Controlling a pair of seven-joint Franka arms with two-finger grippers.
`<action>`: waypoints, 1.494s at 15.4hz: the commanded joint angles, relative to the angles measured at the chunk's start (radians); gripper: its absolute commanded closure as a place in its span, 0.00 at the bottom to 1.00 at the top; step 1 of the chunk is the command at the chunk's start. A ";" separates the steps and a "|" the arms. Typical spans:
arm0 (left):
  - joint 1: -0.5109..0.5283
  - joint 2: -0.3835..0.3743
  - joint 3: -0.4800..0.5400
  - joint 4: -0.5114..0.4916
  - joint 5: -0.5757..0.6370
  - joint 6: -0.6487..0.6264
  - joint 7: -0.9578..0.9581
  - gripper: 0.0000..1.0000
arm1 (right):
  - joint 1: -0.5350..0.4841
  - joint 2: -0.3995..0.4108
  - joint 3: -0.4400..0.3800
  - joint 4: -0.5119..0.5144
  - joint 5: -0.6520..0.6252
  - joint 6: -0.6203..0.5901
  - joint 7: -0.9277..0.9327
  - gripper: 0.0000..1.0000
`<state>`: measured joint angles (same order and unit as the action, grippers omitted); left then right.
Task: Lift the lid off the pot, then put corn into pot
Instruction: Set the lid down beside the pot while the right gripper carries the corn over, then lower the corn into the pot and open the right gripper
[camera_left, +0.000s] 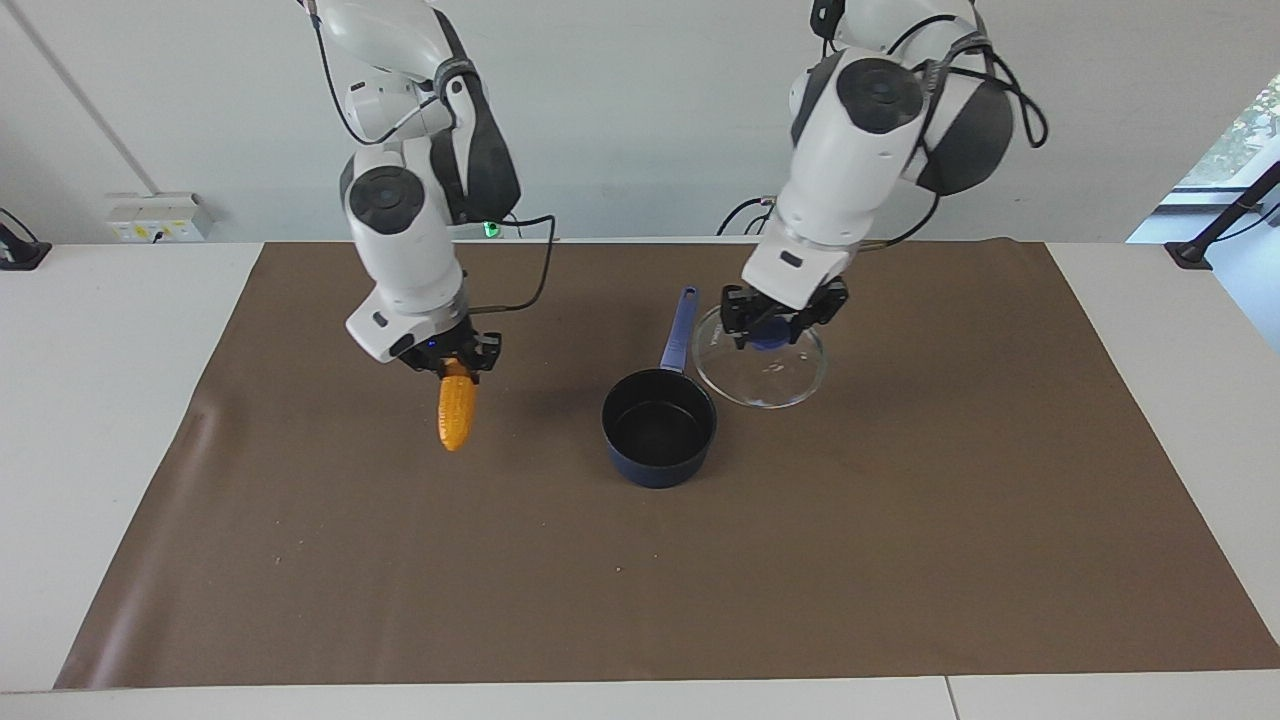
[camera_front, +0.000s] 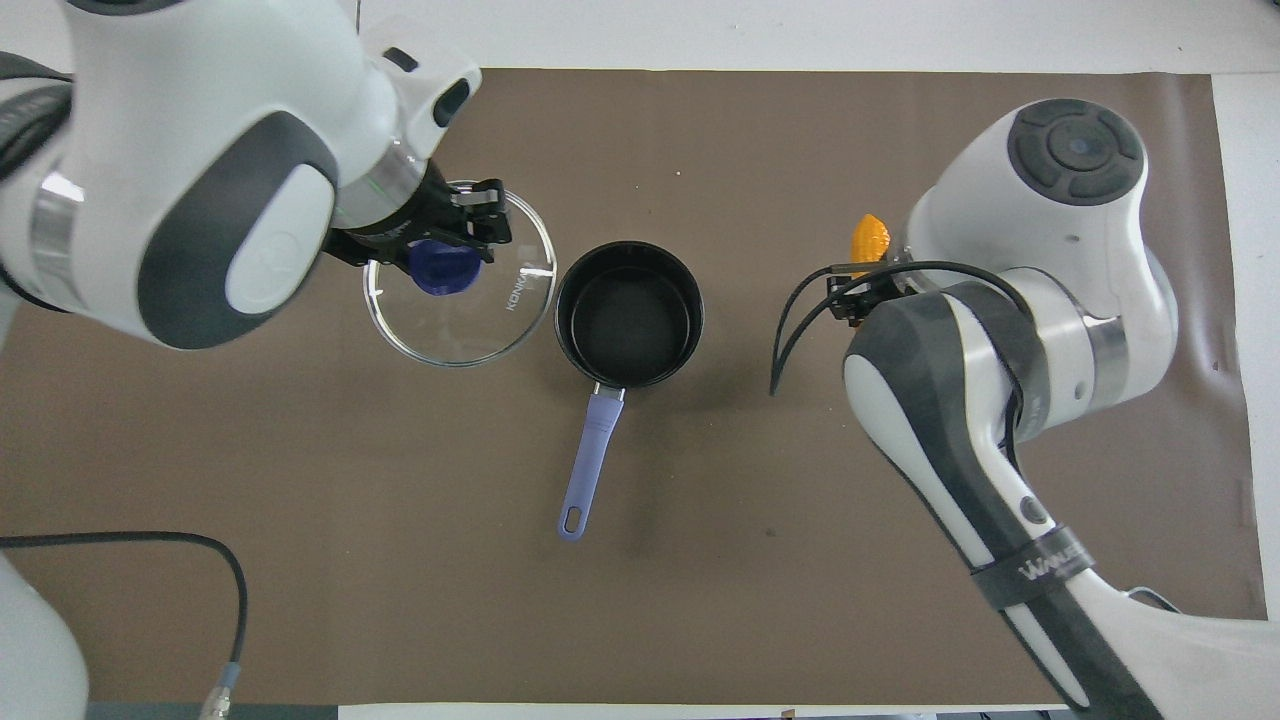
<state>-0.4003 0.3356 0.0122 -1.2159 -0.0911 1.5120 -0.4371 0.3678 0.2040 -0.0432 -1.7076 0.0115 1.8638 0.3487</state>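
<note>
Now R claw (camera_left: 452, 362) grips corn (camera_left: 457, 405) roughly level, taper toward the facing camera; L claw (camera_left: 778, 325) clamps lid (camera_left: 762, 372) knob beside pot (camera_left: 659, 428).

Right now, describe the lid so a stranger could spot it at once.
On the brown mat, find the open pot. Beside it, toward the left arm's end, the left gripper holds the lid by its knob. It is the only clear glass disc, with a blue knob.
</note>
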 joint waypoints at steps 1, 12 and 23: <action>0.163 -0.050 -0.008 -0.079 -0.019 -0.018 0.194 1.00 | 0.069 0.066 -0.001 0.085 0.067 0.009 0.094 1.00; 0.449 -0.181 0.002 -0.683 0.041 0.510 0.687 1.00 | 0.278 0.296 -0.001 0.232 0.068 0.113 0.294 1.00; 0.443 -0.129 0.002 -0.775 0.089 0.649 0.676 1.00 | 0.258 0.276 -0.014 0.270 0.026 0.037 0.296 0.00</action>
<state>0.0434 0.2129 0.0176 -1.9691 -0.0449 2.1214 0.2378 0.6497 0.4957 -0.0520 -1.4910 0.0560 1.9691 0.6425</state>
